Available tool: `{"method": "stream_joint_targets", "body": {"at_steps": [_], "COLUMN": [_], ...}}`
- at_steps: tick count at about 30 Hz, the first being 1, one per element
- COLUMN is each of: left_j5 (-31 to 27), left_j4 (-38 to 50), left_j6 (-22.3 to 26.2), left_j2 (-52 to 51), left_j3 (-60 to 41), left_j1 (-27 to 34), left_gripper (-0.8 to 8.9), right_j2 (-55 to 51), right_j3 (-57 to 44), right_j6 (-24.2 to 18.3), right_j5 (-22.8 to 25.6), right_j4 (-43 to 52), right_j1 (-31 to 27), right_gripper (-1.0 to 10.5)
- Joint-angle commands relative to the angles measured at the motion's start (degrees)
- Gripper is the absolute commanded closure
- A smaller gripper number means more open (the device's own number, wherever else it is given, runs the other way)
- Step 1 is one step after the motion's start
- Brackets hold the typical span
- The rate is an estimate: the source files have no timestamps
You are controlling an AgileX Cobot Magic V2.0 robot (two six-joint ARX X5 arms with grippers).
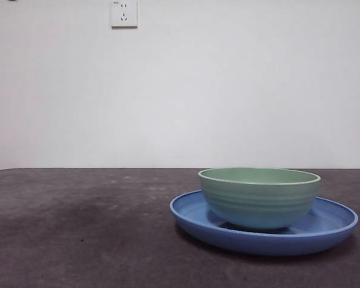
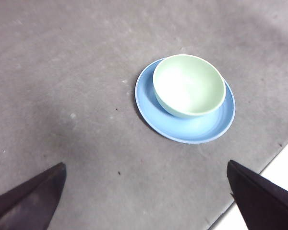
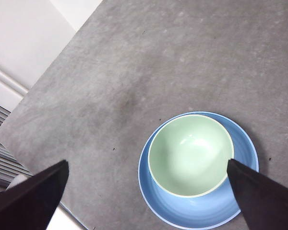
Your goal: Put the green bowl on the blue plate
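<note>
A dark grey, faintly mottled table (image 1: 78,228) is stretching back to a plain white wall (image 1: 180,90), where a white socket (image 1: 124,13) is sitting at about 11 o'clock near the top of the front view. The green bowl (image 1: 259,197) is resting upright inside the blue plate (image 1: 192,211) — pale mint, glossy, faint ridges ringing its side, its hollow catching the light. The plate is lying flat around it, wide and shallow, its rim showing all round. The left gripper (image 2: 144,191) is hanging well above the table with jaws spread wide, holding nothing. The right gripper (image 3: 146,189) is hovering over the table, jaws likewise wide — gripping nothing.
</note>
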Motion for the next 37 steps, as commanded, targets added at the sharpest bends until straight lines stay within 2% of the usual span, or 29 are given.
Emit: {"method": "stream_joint_targets", "body": {"at_steps": [1,6,10,12,18,21,28,34,37], "left_j5": [0.0,3.1,11.3,13.1,13.2,13.2,13.2,13.2,13.2], "left_j4": [0.3,-3.6,-3.4,-3.5,-3.7,-3.2,-3.0,-3.0,-3.1], "left_j6": [0.0,-2.5,-3.7,-3.7,-3.2,-2.9,-3.0,-3.0,-3.0], "left_j2": [-6.9,-14.5,-17.7,-18.2,-18.1,-18.1,-18.1,-18.1,-18.1], "left_j3": [-3.7,-5.2,-5.2,-5.2,-5.2,-5.2,-5.2,-5.2,-5.2], "left_j1": [-0.2,-0.2,-0.2,-0.2,-0.2,-0.2,-0.2,-0.2,-0.2], "left_gripper": [1.87,1.88,1.88,1.88,1.88,1.88,1.88,1.88,1.88], "right_j2": [0.3,0.3,0.3,0.3,0.3,1.2,7.4,15.3,19.6], "right_j3": [1.0,1.0,1.0,1.0,1.0,1.0,1.0,1.0,1.0], "right_j6": [-0.9,-0.9,-0.9,-0.9,-0.8,0.7,1.7,0.4,-1.7], "right_j5": [0.0,0.0,0.0,0.0,0.0,0.2,5.1,6.1,6.1], "right_j4": [0.5,0.5,0.5,0.5,0.0,-1.5,-7.0,-6.7,-6.7], "right_j1": [0.1,0.1,0.1,0.1,0.1,0.1,-0.4,-2.8,-4.5], "right_gripper": [3.8,3.8,3.8,3.8,3.8,3.8,3.8,3.8,4.6]}}
